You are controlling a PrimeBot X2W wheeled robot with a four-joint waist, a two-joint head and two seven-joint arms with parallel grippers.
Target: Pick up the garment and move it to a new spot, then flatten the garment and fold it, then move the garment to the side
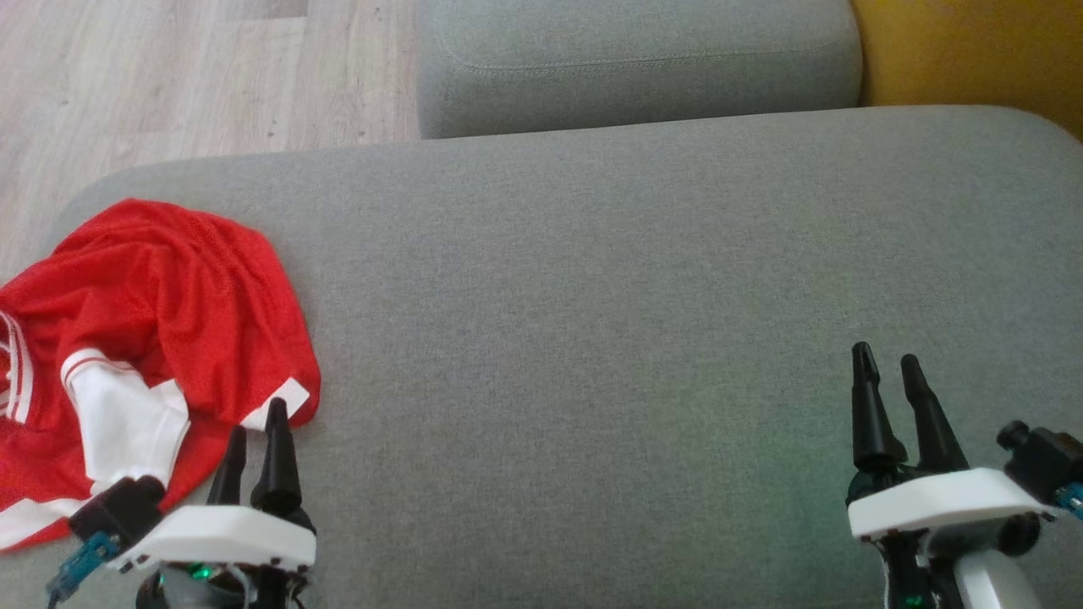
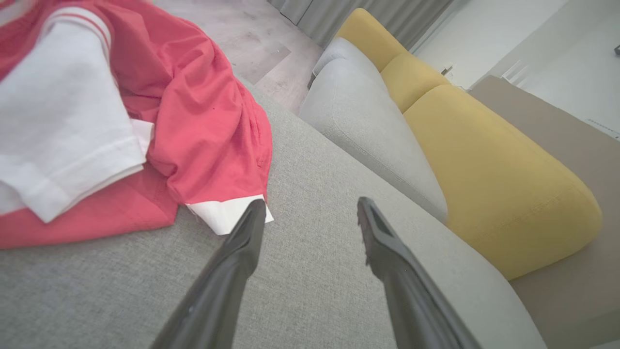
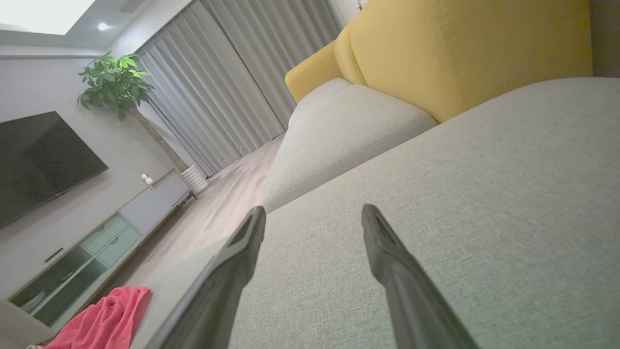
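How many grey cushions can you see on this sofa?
2. The large grey cushion spans the foreground, with the red jersey bunched on its left end; the smaller grey cushion sits beyond it. Others may lie out of frame.

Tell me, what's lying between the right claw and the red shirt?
Bare grey cushion, as the head view shows; the left gripper is beside the shirt.
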